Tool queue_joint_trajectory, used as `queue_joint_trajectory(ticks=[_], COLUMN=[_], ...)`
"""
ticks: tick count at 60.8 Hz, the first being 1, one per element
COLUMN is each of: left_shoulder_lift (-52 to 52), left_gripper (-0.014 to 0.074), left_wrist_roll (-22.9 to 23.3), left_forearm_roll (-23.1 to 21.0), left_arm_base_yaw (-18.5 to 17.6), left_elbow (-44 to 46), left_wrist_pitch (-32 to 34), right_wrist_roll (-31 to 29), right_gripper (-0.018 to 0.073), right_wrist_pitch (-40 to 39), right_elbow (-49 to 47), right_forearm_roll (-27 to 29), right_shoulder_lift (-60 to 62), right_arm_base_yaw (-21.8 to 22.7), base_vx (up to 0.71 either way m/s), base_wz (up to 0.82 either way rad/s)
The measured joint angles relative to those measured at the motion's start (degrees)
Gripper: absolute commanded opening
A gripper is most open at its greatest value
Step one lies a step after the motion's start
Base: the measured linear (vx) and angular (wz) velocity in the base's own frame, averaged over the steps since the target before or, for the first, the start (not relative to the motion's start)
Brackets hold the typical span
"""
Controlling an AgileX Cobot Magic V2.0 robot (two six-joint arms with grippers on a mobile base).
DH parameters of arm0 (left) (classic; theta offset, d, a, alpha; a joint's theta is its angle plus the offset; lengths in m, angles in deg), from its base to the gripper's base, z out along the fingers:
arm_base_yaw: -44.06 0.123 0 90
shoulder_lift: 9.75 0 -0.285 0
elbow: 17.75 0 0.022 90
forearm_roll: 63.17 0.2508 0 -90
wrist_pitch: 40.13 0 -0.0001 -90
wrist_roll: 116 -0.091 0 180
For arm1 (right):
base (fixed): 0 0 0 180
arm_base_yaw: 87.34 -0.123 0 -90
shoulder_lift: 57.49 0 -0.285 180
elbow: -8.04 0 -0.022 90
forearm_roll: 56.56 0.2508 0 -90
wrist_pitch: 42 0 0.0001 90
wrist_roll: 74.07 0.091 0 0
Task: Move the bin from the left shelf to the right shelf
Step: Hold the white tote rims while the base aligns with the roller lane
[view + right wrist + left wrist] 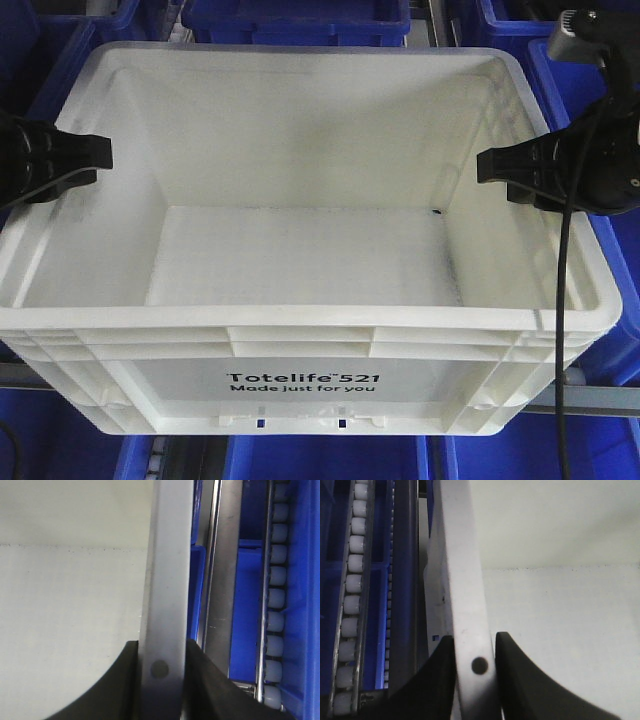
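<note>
Blue bins (300, 20) and roller rails (352, 605) surround your white bin (300, 250), centred near you. Your left gripper (475, 645) clamps its left rim (462, 580); your right gripper (161, 647) clamps the right rim (170, 555).

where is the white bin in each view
Front view: the bin fills the frame, printed side nearest, left claw and right claw on its side rims.
Left wrist view: its rim runs up the centre between the claw's fingers, interior to the right.
Right wrist view: rim up the centre, interior to the left.
Shared landmark: blue bins outside the rim.
</note>
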Motion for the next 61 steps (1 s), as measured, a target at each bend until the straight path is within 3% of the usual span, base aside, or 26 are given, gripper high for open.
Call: queue_joint_trajectory(ticks=[61], left_shoulder_lift=[0.00], left_gripper=[-0.0006], left_wrist_roll=[0.00], left_forearm_roll=[0.00], left_arm_base_yaw=[0.00], left_elbow=[0.00], left_wrist_pitch=[0.07], right_wrist_roll=[0.00], right_gripper=[-0.0009], right_wrist_pitch=[0.00], right_elbow=[0.00], right_forearm_roll=[0.00], right_shoulder_lift=[0.00], right_arm_base_yaw=[0.00], base_vx=[0.07], base_wz=[-0.04])
